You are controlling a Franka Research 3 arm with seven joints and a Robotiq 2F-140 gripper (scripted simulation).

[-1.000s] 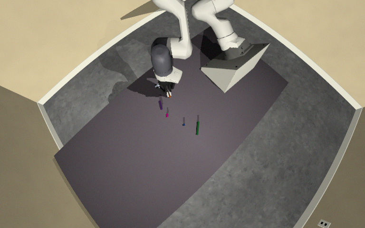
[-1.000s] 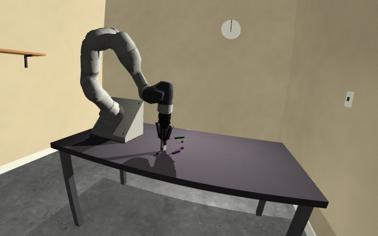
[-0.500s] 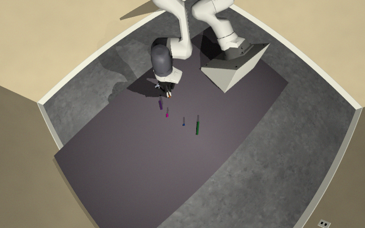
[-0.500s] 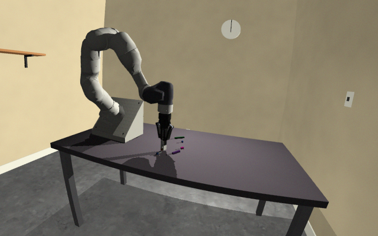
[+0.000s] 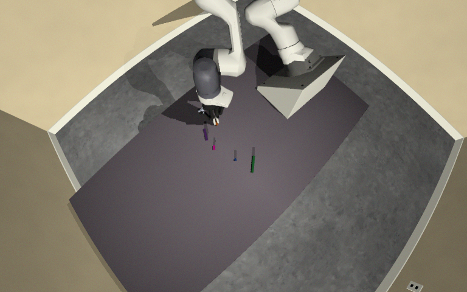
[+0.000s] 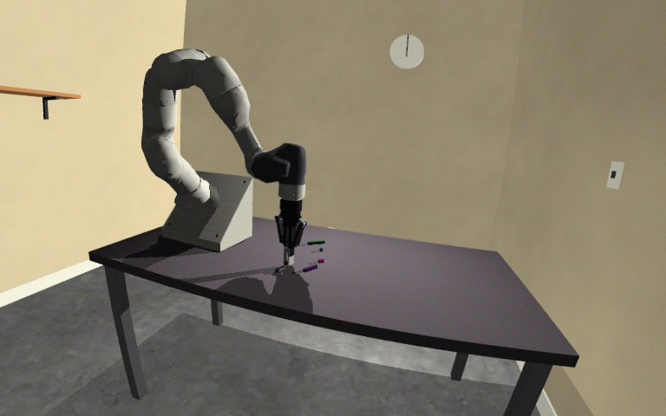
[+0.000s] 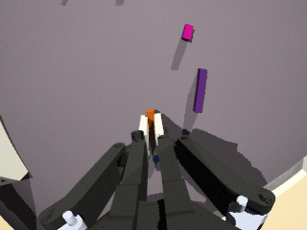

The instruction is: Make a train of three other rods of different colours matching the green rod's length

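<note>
Lying beside the jaws, near blue rod [image 6: 277, 269] [image 7: 155, 158]: probably the train's one-centimetre part.
Jaws [image 5: 216, 121] [image 6: 288, 262]: narrow, pinched on orange rod.
Orange rod [image 5: 216, 124] [image 7: 151, 114]: between the pads, one end poking out; likely held for joining blue and grey, grey not discernible.
Purple rod [image 5: 205, 134] [image 6: 310, 269] [image 7: 200, 91]: apart on the bench, likely spare.
Green rod [image 5: 253, 164] [image 6: 316, 243]: well apart, as length reference.
Magenta rod [image 5: 213, 148] [image 6: 320, 261] [image 7: 188, 33]: apart, likely unneeded.
</note>
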